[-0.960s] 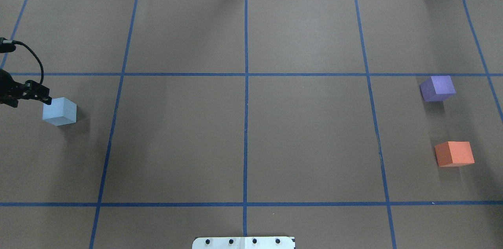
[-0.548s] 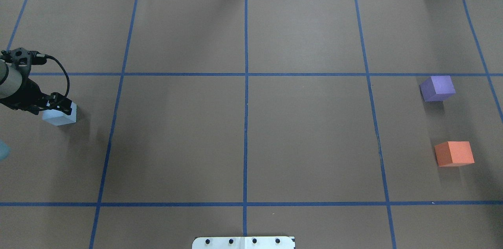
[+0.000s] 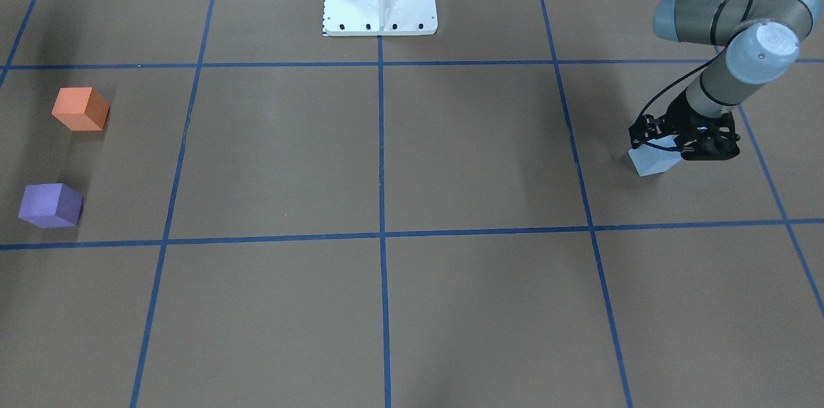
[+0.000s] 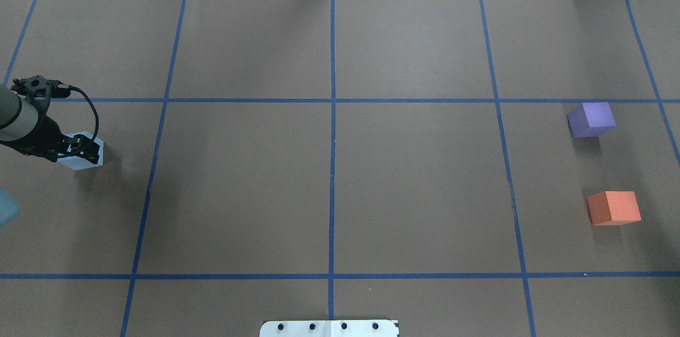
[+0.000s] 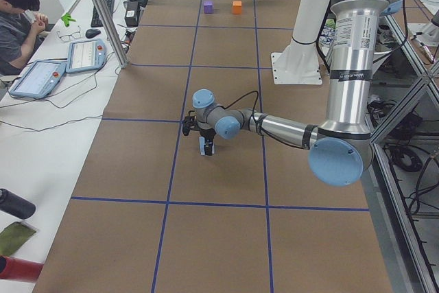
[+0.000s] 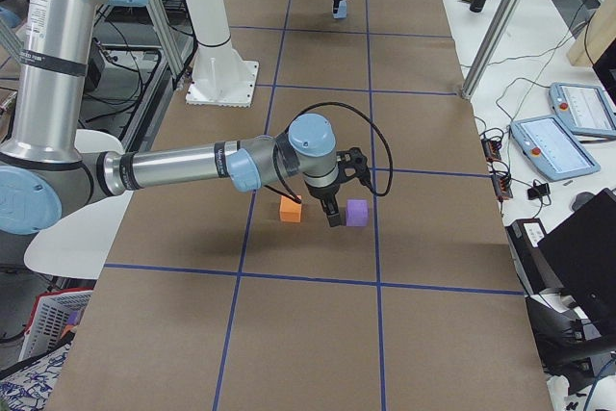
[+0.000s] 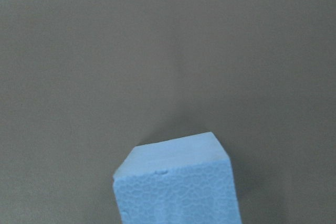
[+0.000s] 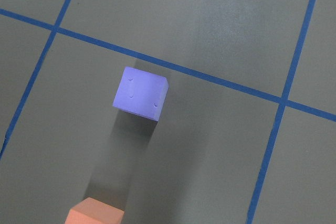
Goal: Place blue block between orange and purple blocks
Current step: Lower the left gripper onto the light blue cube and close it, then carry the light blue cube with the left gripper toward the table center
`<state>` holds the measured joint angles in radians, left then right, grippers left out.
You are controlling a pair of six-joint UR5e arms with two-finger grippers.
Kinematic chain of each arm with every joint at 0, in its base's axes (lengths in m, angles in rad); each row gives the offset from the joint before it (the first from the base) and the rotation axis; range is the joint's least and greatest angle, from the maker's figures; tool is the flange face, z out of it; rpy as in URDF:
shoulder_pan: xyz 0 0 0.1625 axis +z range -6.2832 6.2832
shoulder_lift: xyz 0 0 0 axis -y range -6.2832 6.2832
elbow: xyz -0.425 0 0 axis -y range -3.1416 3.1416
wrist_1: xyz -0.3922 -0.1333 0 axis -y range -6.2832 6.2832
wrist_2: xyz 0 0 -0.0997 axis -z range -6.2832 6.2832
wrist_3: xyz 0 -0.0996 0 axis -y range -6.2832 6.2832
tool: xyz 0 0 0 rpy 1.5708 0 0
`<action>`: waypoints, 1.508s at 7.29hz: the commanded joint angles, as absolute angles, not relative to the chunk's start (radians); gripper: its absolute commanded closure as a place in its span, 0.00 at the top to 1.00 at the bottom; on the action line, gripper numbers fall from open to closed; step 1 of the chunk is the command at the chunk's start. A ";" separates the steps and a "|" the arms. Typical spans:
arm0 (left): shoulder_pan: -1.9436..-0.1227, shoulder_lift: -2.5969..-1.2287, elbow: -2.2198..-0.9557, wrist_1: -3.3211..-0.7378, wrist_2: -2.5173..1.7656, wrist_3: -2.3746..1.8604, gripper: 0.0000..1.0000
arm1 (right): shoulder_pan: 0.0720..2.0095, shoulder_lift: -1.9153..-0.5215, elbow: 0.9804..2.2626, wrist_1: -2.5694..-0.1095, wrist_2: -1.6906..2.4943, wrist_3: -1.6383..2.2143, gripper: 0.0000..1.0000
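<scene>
Left pincer (image 4: 81, 149) astride blue block (image 4: 79, 163)

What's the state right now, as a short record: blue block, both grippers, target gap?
block: light blue foam cube, resting on the brown paper table at the robot's left end
left gripper: down at the cube's top; closure unclear
right gripper: shows only in the right side view; open
target: purple foam cube and orange foam cube, apart, bare paper between
progress: blue cube not yet in the gap
</scene>
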<state>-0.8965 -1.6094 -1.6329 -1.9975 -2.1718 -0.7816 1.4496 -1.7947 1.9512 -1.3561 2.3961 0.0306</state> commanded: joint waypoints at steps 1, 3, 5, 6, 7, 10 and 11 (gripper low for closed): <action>-0.897 -1.628 -1.617 -2.029 -2.178 -0.790 0.66 | 1.450 -1.795 1.951 -1.353 2.396 0.031 1.00; -0.899 -1.628 -1.663 -2.001 -2.181 -0.792 0.12 | 1.450 -1.796 1.950 -1.336 2.396 0.034 1.00; -0.899 -1.733 -1.799 -1.708 -2.174 -0.792 0.12 | 1.450 -1.798 1.950 -1.336 2.396 0.034 1.00; -0.897 -1.850 -1.842 -1.537 -2.171 -0.795 0.13 | 1.448 -1.798 1.950 -1.336 2.396 0.034 1.00; -0.867 -1.973 -1.841 -1.444 -2.171 -0.854 0.13 | 1.450 -1.798 1.951 -1.336 2.398 0.035 1.00; -0.631 -2.324 -1.623 -1.439 -2.010 -1.032 0.26 | 1.450 -1.799 1.950 -1.336 2.399 0.034 1.00; -0.612 -2.421 -1.512 -1.453 -2.010 -1.037 0.26 | 1.450 -1.799 1.951 -1.336 2.399 0.035 1.00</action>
